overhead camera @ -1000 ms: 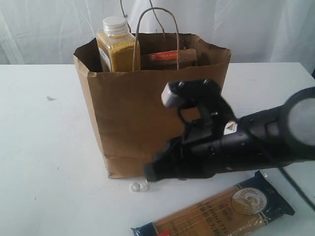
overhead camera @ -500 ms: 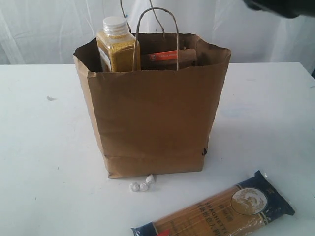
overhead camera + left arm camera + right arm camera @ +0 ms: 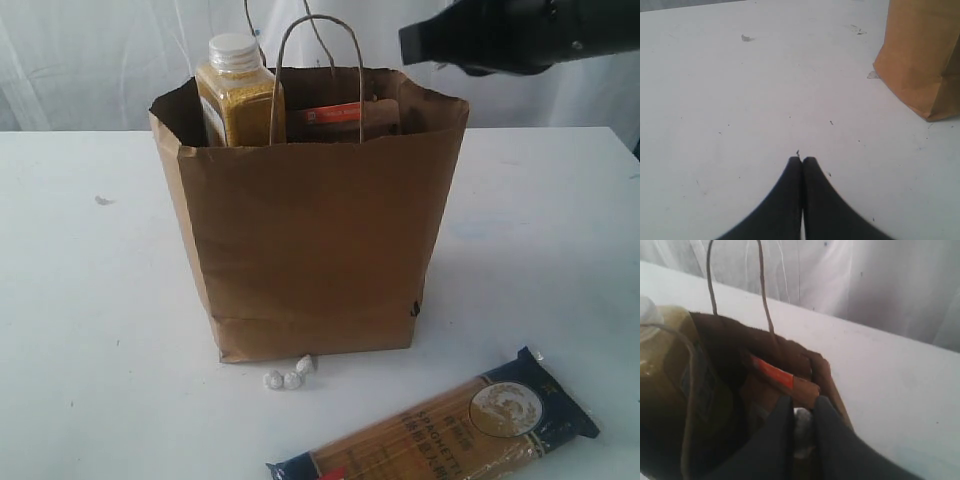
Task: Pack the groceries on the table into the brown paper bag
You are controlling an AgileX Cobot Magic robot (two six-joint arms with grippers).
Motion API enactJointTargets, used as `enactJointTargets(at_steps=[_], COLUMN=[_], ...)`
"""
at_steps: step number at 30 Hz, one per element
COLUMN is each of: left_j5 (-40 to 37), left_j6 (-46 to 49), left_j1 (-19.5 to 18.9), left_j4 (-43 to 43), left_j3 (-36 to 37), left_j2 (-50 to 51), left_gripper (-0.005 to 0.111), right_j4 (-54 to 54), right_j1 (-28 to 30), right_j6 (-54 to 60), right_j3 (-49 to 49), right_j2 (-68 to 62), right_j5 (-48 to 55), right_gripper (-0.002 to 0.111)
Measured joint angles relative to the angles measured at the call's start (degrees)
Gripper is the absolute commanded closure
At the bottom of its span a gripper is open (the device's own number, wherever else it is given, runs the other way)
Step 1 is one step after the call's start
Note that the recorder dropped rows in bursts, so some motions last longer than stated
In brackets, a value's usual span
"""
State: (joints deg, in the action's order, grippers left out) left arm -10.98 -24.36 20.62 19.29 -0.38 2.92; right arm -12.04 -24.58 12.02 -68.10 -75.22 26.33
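The brown paper bag (image 3: 310, 250) stands upright in the middle of the table (image 3: 80, 300). Inside it are the yellow-grain bottle (image 3: 238, 95) and the kraft pouch with orange strip (image 3: 340, 118). The dark-blue spaghetti packet (image 3: 450, 425) lies on the table in front of the bag, to the right. My right gripper (image 3: 802, 405) hovers over the bag's open top at its right rear corner, shut on a small whitish lump (image 3: 802, 432). My left gripper (image 3: 802, 160) is shut and empty, low over bare table away from the bag (image 3: 925, 60).
Three small white lumps (image 3: 290, 375) lie at the bag's front bottom edge. The bag's two cord handles (image 3: 320, 60) stand up above its rim. A small dark mark (image 3: 103, 200) is on the table at the left. White curtain hangs behind.
My right arm has risen from the table in front of the bag, passed out of view at the top, and now reaches in over the bag's top right. The left gripper has stayed shut.
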Motion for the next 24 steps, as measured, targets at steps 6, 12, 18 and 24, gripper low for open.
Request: enactJointTargets(at_steps=[6, 12, 18, 24], left_j5=[0.0, 0.0, 0.0, 0.0], left_j6=[0.0, 0.0, 0.0, 0.0], left_j1=[0.0, 0.0, 0.0, 0.0], left_j4=[0.0, 0.0, 0.0, 0.0], left_j3=[0.0, 0.0, 0.0, 0.0], left_j2=[0.0, 0.0, 0.0, 0.0], left_gripper=[0.107, 0.107, 0.107, 0.107], right_j4=[0.8, 0.9, 1.0, 1.0], right_j1=[0.2, 0.2, 0.2, 0.2], right_j6=[-0.1, -0.1, -0.1, -0.1], right_j3=[-3.5, -5.4, -5.6, -5.6], right_j2=[-6.7, -8.4, -7.1, -3.1], right_j5=[2.7, 3.7, 6.9, 10.7], right_gripper=[0.107, 0.082, 0.053, 0.053])
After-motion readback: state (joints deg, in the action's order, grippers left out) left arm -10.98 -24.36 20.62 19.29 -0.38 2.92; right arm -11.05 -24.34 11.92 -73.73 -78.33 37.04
